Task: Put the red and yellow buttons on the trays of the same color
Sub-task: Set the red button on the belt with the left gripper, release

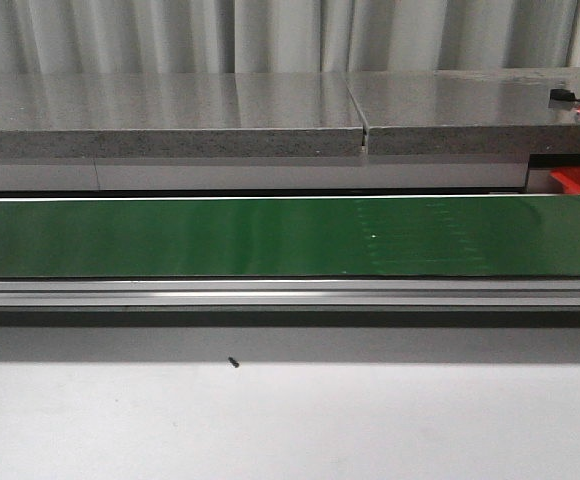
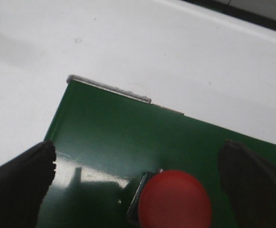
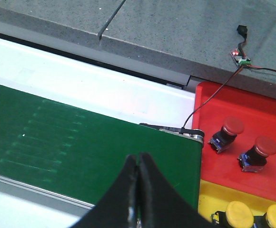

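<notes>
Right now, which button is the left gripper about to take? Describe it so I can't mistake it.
Find the green conveyor belt and follow it to its end corner. There, between the open left gripper, lies a lone red button, the only one on the belt; the others sit on trays.

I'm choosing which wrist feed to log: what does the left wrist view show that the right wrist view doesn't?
Only the left wrist view shows a round red push button lying on the belt between the open left claw fingers. Only the right wrist view shows the red plastic tray with two red buttons, the yellow plastic tray with two yellow ones, and the shut right claw. Both show the green conveyor belt.
</notes>
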Action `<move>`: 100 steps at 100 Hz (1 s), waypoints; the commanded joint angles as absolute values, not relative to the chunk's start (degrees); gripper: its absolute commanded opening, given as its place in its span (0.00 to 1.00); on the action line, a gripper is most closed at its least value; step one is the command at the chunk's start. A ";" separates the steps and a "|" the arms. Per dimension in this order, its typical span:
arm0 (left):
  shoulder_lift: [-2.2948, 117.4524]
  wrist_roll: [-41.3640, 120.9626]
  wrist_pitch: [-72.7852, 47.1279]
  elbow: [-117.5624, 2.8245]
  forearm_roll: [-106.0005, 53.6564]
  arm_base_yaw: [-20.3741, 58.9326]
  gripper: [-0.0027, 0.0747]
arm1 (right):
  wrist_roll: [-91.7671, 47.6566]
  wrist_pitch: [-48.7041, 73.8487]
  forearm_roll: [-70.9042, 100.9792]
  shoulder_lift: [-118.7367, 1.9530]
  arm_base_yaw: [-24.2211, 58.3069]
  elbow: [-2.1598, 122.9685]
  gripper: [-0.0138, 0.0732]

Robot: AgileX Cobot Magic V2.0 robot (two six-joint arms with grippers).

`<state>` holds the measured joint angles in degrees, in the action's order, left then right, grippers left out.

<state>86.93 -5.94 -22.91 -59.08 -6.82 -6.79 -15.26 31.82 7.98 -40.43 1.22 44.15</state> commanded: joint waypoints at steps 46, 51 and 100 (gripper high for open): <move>83.79 -5.86 -22.81 -72.18 -4.59 -18.15 0.89 | -15.65 28.01 7.73 -40.29 1.33 45.57 0.08; 84.33 -5.86 -22.67 -73.15 -4.44 -20.23 0.89 | -15.65 28.01 7.73 -40.29 1.33 45.57 0.08; 100.88 -4.25 -23.26 -86.73 -2.14 -26.54 0.89 | -15.65 28.01 7.73 -40.29 1.33 45.57 0.08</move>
